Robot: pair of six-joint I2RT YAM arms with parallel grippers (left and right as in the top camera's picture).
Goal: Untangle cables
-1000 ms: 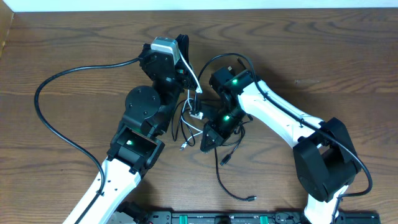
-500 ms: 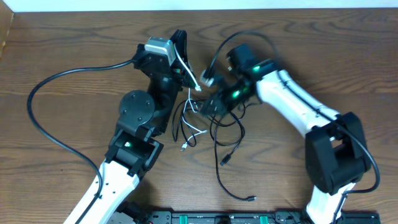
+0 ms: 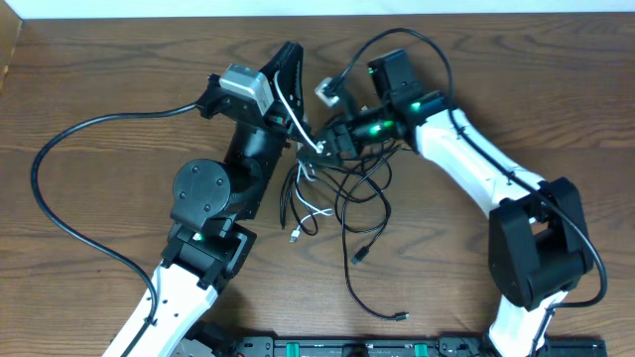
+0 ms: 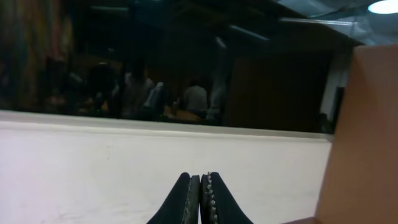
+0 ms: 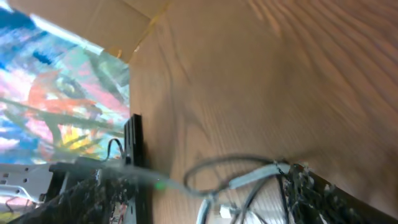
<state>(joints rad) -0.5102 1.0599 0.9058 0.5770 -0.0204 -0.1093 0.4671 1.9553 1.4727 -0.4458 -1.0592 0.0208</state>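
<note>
Right gripper (image 5: 202, 186) has sprung open, jaws wide apart; left gripper (image 4: 200, 186) stays clenched.
A second ago my right arm sat at the cables' (image 3: 332, 203) near side; now it's at their far edge. The tangle lies on the table (image 3: 99, 59), its white cable (image 3: 298, 114) running up to the left gripper.

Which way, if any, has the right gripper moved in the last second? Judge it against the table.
Yes. The right gripper moved toward the far edge of the table, up the overhead view.
</note>
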